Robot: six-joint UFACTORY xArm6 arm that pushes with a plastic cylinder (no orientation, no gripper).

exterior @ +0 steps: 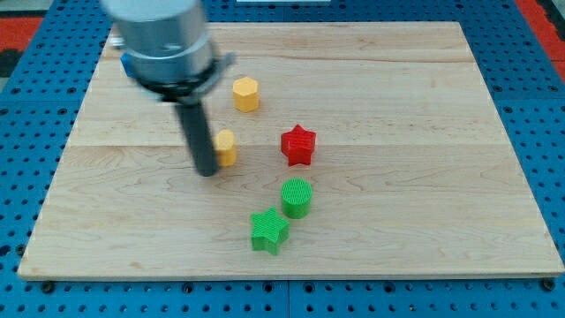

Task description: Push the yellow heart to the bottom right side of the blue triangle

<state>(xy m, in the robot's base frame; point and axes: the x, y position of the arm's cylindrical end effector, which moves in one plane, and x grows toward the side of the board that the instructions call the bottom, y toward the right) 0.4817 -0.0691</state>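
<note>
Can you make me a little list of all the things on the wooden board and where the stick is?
board: wooden board on a blue pegboard
my tip: right beside the yellow block at its view's left
yellow block by tip: partly hidden by the rod, shape unclear
yellow hexagon: nearer the view's top
red star: to the view's right of the tip
green cylinder: below the red star
green star: beside the green cylinder
blue triangle: partly in view at the upper left, behind the arm
</note>
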